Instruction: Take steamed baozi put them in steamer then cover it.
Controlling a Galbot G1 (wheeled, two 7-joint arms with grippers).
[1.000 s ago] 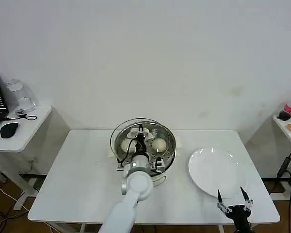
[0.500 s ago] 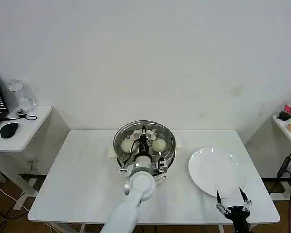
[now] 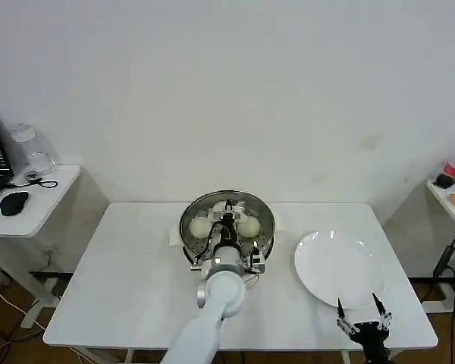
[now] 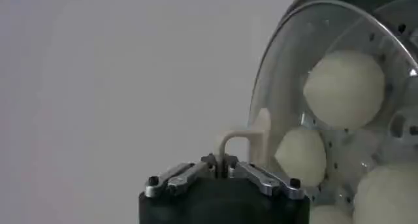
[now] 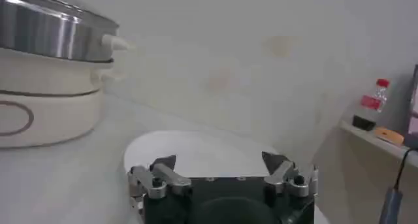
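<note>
Now the left gripper (image 4: 223,171) is closed tight on the whitish bar handle of the cover (image 4: 320,81), right over the steamer (image 3: 227,229). The steamer sits at the far middle of the white table (image 3: 121,280). The steamed baozi (image 4: 344,88) lie inside on the tray with holes, and you can see them through the glass. The cover looks almost on the pot, but I cannot tell if its rim is touching all the way round.

The cover is glass with a metal rim, so it is hard, a bit heavy, and could crack or clink if it drops. The bar handle in the middle is the best place to hold it, and it is thin, so the grip could slip or let the cover tip. The buns are soft and light and should not be squashed.

The right gripper (image 3: 363,322) waits open at the near right edge of the table. Just beyond it is a flat white plate (image 3: 335,267). Nothing stands in the way of the cover.
</note>
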